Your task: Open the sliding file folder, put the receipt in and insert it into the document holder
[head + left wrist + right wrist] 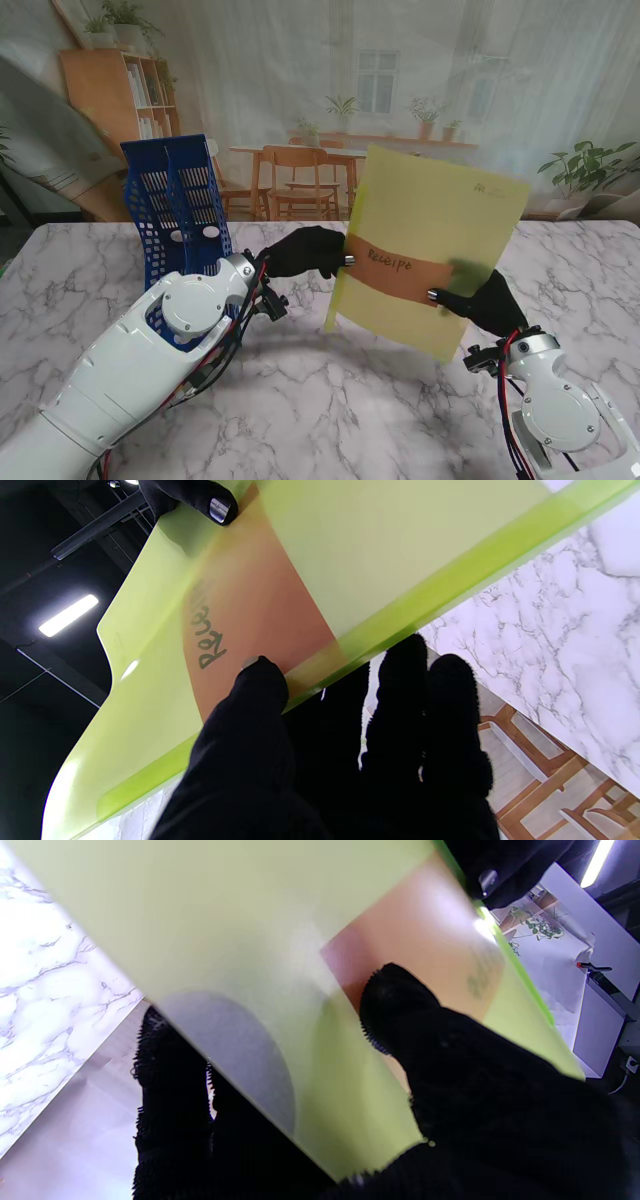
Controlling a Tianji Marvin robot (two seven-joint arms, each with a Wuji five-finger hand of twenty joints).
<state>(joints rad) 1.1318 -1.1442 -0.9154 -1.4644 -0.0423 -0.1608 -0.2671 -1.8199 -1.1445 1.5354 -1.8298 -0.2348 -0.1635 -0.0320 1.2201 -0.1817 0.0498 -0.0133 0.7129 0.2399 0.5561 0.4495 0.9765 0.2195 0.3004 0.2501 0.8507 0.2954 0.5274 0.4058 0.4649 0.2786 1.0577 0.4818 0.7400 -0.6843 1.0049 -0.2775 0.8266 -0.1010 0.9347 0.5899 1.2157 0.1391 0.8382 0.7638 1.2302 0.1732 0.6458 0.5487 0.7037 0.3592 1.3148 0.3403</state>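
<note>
Folder: translucent yellow-green plastic file folder [430, 255], held tilted in the air above the white marbled table [330, 400].
Contents: orange paper receipt [395, 270] with handwritten lettering, showing through the folder.
Left hand: black-gloved left hand [305, 252] pinches the folder's left edge.
Right hand: black-gloved right hand [485, 300] grips its lower right edge.
Holder: blue perforated plastic document holder [180, 205] stands upright at far left, apart from the folder.

This is a lab dressed up as a home. Behind the marble bench [300, 400] hangs a printed backdrop [400, 80] of a sunny room (bookshelf, chairs, potted plants, all flat). The wrist views show dark ceiling, a strip light [68, 615] and bare rigging [95, 527] beyond it.
</note>
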